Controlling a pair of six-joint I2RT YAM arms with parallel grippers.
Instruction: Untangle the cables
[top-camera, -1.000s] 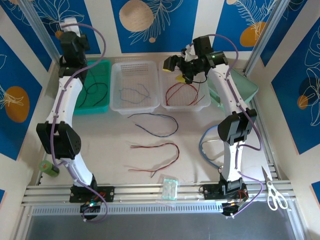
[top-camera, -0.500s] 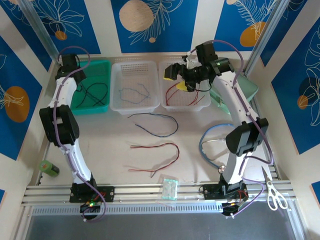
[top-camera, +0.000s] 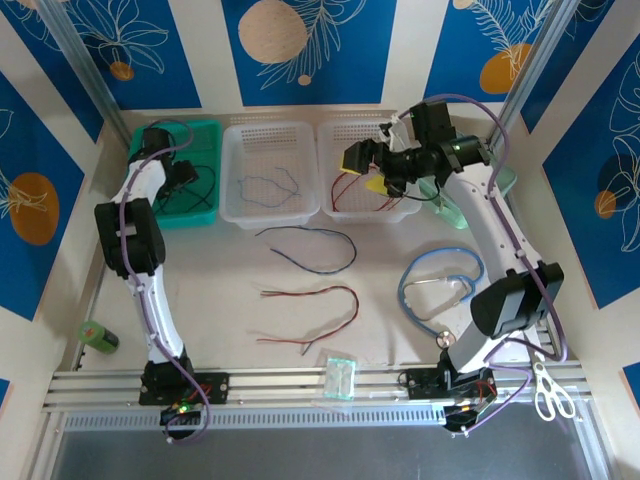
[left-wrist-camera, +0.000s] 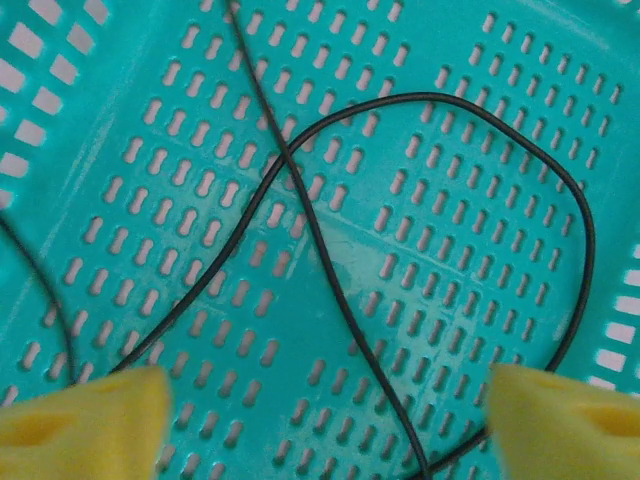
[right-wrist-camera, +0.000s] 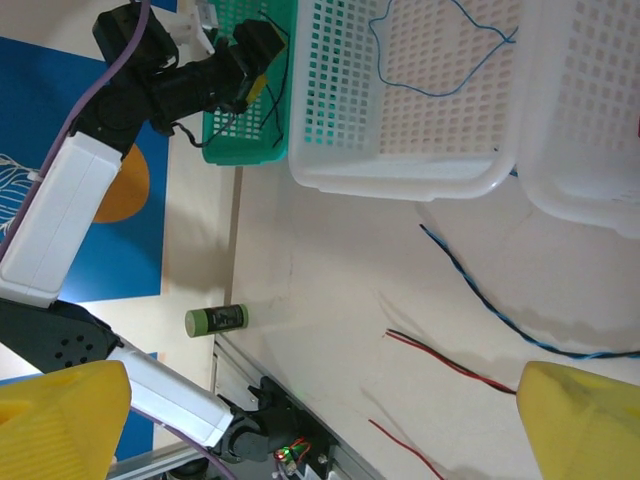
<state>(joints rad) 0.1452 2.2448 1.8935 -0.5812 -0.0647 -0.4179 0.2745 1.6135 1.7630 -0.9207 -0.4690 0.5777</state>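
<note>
In the green tray (left-wrist-camera: 470, 90), pinch the seemingly limp, featherlight black cable (left-wrist-camera: 290, 160) at its crossing, with left gripper (left-wrist-camera: 330, 420) and right gripper (right-wrist-camera: 325, 420) both gaping wide, empty.

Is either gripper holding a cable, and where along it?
Nothing is held: left gripper open over the black cable in the green tray; right gripper open, empty.

In the left wrist view the black cable (left-wrist-camera: 288, 160) runs off the top and bottom edges and the yellow pads (left-wrist-camera: 80, 425) are cropped at the bottom, while from above the right gripper (top-camera: 365, 172) hides part of the red cable (top-camera: 338, 190) in the white tray (top-camera: 360, 215).
</note>
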